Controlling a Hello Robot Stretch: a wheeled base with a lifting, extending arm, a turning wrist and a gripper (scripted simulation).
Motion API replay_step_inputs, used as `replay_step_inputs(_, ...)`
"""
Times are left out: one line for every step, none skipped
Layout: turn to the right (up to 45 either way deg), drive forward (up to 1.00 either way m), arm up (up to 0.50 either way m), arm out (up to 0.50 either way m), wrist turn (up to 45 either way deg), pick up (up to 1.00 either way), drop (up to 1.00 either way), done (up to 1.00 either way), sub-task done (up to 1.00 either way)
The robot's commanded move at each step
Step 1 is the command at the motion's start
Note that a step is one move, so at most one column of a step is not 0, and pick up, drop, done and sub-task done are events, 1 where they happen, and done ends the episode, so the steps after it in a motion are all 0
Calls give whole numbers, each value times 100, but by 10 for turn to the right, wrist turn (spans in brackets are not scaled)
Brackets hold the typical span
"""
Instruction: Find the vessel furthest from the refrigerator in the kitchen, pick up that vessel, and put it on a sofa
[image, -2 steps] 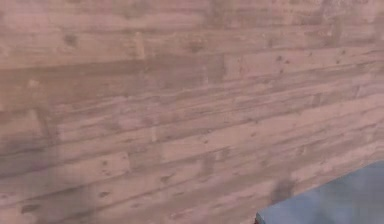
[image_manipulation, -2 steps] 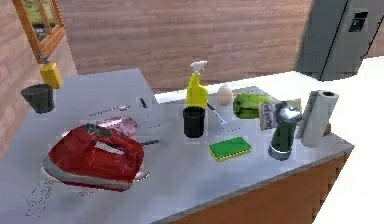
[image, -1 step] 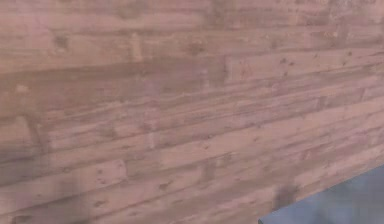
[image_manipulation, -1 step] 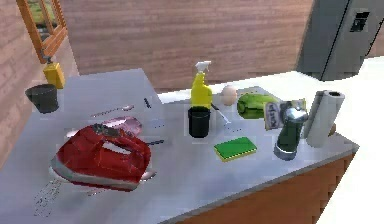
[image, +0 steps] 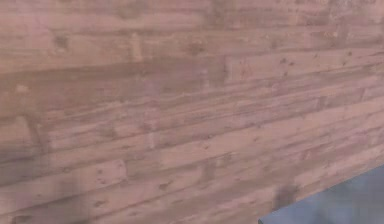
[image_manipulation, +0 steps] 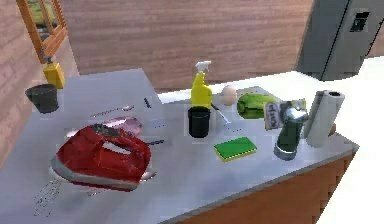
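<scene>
From where I stand, no word, number or sign can be read anywhere, whether on the yellow spray bottle, the grey surface or the refrigerator.

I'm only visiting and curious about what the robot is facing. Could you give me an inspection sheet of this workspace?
Surface: grey countertop, crowded with things.
Job's things: dark cup mid-counter; dark pot at the arm side view's left, seemingly the farther of the two from the grey refrigerator.
Clutter: red rounded object, yellow spray bottle, egg, green sponge, paper towel roll, metal grinder, cutlery.
Grippers: nothing seen.
Cables: nothing seen.
Surroundings: wood-plank wall close ahead; framed window above the counter's left end.
</scene>
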Motion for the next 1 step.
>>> replay_step_inputs(0,0,38,0,0,0,0,0,0)
